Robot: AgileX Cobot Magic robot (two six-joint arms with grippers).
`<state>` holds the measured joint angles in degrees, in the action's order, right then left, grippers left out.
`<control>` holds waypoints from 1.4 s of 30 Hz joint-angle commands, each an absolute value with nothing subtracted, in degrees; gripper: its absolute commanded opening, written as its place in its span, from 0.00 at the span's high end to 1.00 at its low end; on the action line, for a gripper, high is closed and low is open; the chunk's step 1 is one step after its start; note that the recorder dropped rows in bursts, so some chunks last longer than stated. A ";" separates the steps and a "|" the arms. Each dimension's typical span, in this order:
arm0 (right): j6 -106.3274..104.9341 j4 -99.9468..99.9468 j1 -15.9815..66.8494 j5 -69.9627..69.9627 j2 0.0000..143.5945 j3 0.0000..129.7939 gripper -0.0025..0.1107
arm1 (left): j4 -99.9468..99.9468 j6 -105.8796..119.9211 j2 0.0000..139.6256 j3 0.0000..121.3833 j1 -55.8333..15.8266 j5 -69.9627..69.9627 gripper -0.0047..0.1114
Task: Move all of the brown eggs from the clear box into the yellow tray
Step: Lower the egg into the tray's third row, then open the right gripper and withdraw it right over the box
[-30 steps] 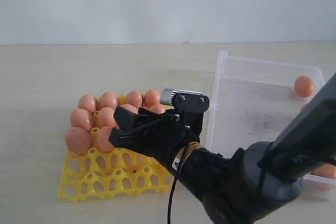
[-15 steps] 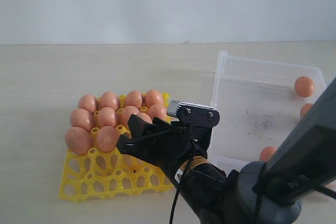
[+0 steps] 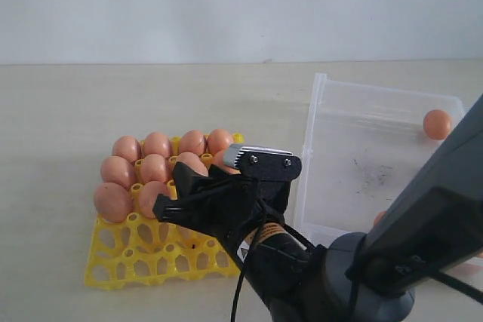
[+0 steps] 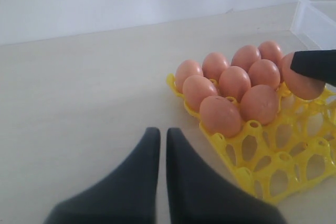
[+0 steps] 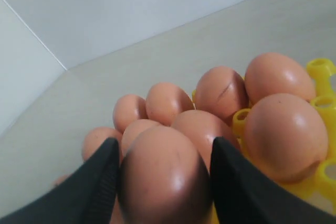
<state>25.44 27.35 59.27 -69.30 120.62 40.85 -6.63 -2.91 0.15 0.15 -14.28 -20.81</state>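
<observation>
I'm clamping the right gripper point(image 5: 164, 161) on one brown egg point(image 4: 296, 85), over the yellow tray point(image 3: 113, 262), just beside the seated eggs point(image 3: 155, 145). The left gripper point(image 4: 163, 145) is hanging off the tray's corner, fingers together. I'm judging the shell light, smooth and brittle, best held gently across its widest girth. Others are waiting in the clear box point(image 3: 313, 133) at the pale worktop's point(image 3: 75, 111) right edge, a plain wall behind.

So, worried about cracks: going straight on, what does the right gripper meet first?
Likely the orange-brown eggs seated in the yellow lattice tray, just beyond the egg in its fingers; depth unclear.
</observation>
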 commanded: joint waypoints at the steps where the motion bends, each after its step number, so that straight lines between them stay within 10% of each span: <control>1: 23.19 27.73 59.21 -69.96 120.62 41.64 0.98 | -6.72 -3.36 0.00 0.00 -14.54 -20.62 0.92; 32: 22.59 28.30 59.51 -64.75 120.51 43.28 0.97 | -6.72 -3.36 0.00 0.00 -14.54 -20.62 0.92; 39: 22.59 30.74 59.51 -62.83 118.72 43.28 0.51 | -6.72 -3.36 0.00 0.00 -14.54 -20.62 0.92; 42: 22.35 30.26 59.51 -62.29 118.41 43.28 0.46 | -6.72 -3.36 0.00 0.00 -14.54 -20.62 0.92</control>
